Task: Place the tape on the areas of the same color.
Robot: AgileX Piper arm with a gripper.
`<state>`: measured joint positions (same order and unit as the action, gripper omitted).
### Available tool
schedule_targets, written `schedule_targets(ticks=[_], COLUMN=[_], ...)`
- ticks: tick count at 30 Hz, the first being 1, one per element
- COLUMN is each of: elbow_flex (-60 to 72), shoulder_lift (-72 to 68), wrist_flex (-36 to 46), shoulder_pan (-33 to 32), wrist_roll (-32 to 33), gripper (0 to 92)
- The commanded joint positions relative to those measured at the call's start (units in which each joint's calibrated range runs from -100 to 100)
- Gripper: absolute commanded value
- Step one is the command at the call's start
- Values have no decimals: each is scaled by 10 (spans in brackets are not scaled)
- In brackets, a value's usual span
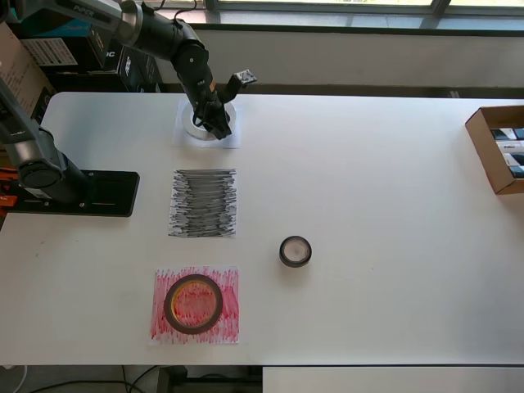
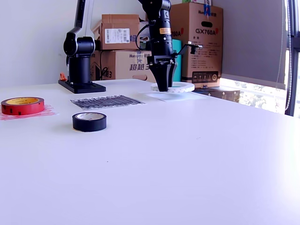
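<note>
Black roll (image 2: 89, 121) off sheets; fingers (image 2: 164, 87) at white roll (image 2: 180, 87), grip state unclear, arm-hidden.

A white table (image 2: 187, 164) fills the lower part of the frame. At the far left edge, a red roll of tape (image 2: 22, 105) lies flat on a red scribbled sheet (image 2: 40, 113). Just right of it, nearer the camera, a small black roll of tape (image 2: 89, 121) sits on bare table. Behind it lies a black scribbled sheet (image 2: 107, 101). At upper centre, a black robot arm (image 2: 159, 28) reaches straight down, its gripper (image 2: 163, 86) pointing into a flat white roll of tape (image 2: 180, 87) resting on a white sheet (image 2: 176, 96). Cardboard boxes (image 2: 196, 42) stand behind.
</note>
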<state>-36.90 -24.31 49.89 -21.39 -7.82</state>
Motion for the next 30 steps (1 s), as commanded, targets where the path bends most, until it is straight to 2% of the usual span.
schedule_targets(ticks=[1,5,17,25,30], elbow_flex=[-2,-2,-6,2,61], shoulder_lift=[-3,-3,-3,4,6], wrist_flex=[-5,-5,-5,-5,2], shoulder_pan=[-1,-1,-1,-1,16], wrist_roll=[2,2,2,2,2], gripper=[154,306,521,547,547])
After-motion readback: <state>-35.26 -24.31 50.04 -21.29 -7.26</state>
